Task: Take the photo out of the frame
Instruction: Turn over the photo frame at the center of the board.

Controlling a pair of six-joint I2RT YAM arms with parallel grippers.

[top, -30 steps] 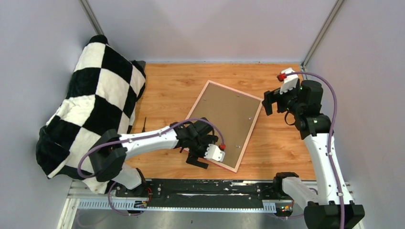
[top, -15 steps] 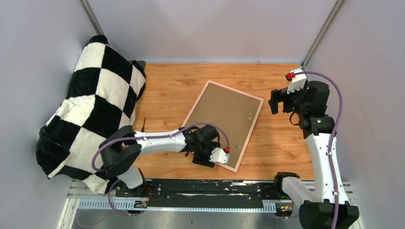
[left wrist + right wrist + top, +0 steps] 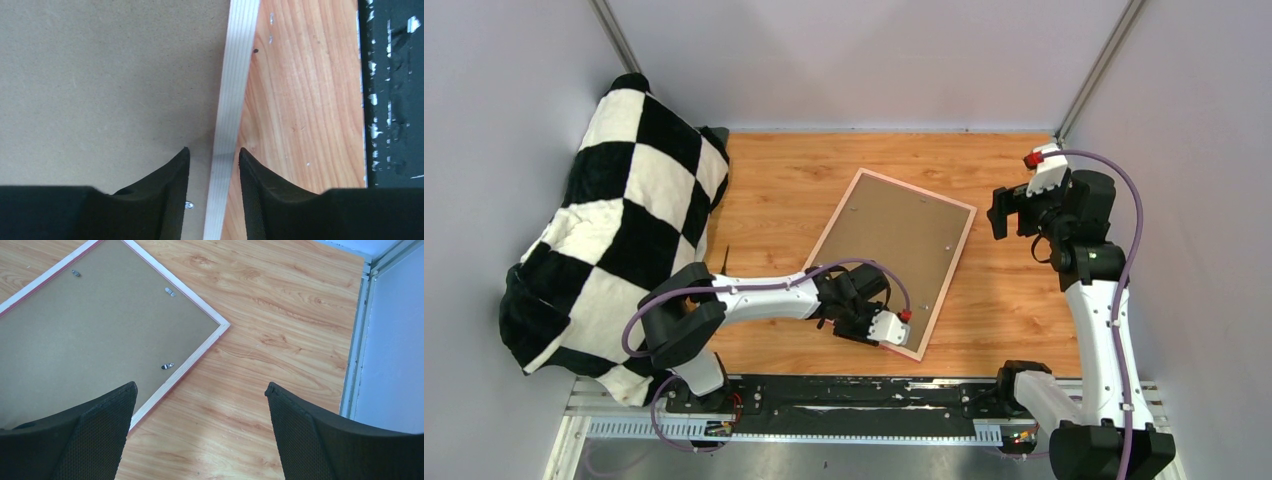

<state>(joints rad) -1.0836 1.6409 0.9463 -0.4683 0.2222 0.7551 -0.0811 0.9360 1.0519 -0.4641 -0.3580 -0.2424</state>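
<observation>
The frame point(image 3: 917, 190) lies face down on the wooden table, narrow pink border around a brown backing board point(image 3: 894, 250). The photo is hidden under that board. My left gripper point(image 3: 894, 335) is low over the frame's near edge. In the left wrist view its jaws point(image 3: 214, 150) straddle the pale border strip point(image 3: 235, 90), one finger over the backing point(image 3: 100, 85), the other over the wood, with a little gap on each side. My right gripper point(image 3: 999, 212) hovers wide open to the right of the frame, nothing between its fingers point(image 3: 200, 386); the frame's corner point(image 3: 180, 371) lies below it.
A black-and-white checkered cloth point(image 3: 619, 220) is heaped along the left wall. Small metal clips point(image 3: 167, 366) sit on the backing. A black rail point(image 3: 844, 395) runs along the near table edge. Grey walls close in the back and both sides.
My left gripper came down to the frame's near edge and its jaws narrowed around the border. The right arm drew slightly right, still open.
</observation>
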